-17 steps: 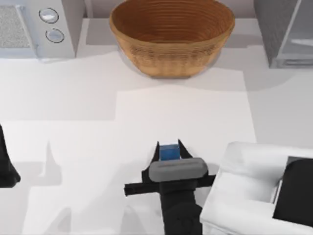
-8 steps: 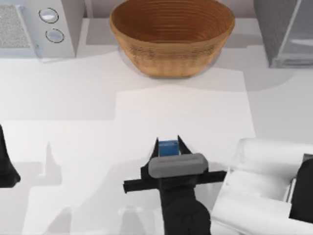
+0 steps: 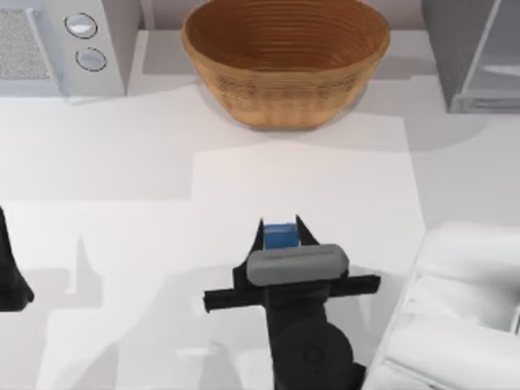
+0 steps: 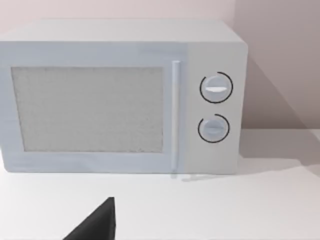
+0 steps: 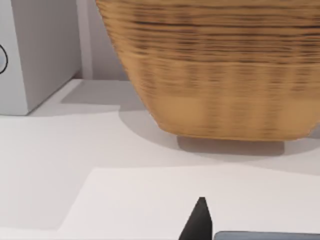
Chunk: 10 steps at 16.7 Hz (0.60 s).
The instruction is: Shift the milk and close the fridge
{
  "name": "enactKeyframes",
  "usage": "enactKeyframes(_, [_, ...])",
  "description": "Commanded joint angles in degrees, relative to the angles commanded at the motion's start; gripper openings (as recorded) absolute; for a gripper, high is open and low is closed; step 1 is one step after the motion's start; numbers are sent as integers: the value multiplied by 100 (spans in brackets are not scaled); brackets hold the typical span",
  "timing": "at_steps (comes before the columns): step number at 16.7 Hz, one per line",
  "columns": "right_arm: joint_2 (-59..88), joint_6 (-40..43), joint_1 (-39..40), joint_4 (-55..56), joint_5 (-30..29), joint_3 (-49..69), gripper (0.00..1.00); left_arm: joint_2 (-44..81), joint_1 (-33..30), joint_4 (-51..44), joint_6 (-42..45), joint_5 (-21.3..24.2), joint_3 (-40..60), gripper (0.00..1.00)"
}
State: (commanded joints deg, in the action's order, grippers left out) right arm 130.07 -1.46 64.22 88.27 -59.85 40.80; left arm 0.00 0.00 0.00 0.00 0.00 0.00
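Over the last second the right gripper (image 3: pixel 281 236), clamped on the milk (image 3: pixel 281 236), has carried it farther from the near edge, toward the woven basket (image 3: pixel 284 61); the fridge (image 3: pixel 475 53), far right, awaits closing. The left arm idles at the near left.

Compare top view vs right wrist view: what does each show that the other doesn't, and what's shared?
Top view alone: the milk between the right gripper jaws, which close on its sides; the fridge at the table's far right; the left arm parked at the left edge; the two knobs of the white box.

Right wrist view alone: the woven basket's base meeting the table, seen side-on.

Both: the woven basket, the white box, and the white table.
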Motion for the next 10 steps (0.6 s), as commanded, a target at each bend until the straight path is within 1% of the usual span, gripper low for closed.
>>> enactKeyframes(2, [-60, 1, -69, -30, 76, -23, 0, 0, 0, 0, 0, 0, 0, 100])
enactKeyframes(5, [-455, 18, -609, -255, 603, -199, 0, 0, 0, 0, 0, 0, 0, 100])
enactKeyframes(7, [-881, 36, -1261, -506, 1193, -395, 0, 0, 0, 0, 0, 0, 0, 100])
enactKeyframes(10, [-1699, 56, -2580, -974, 2327, -755, 0, 0, 0, 0, 0, 0, 0, 100])
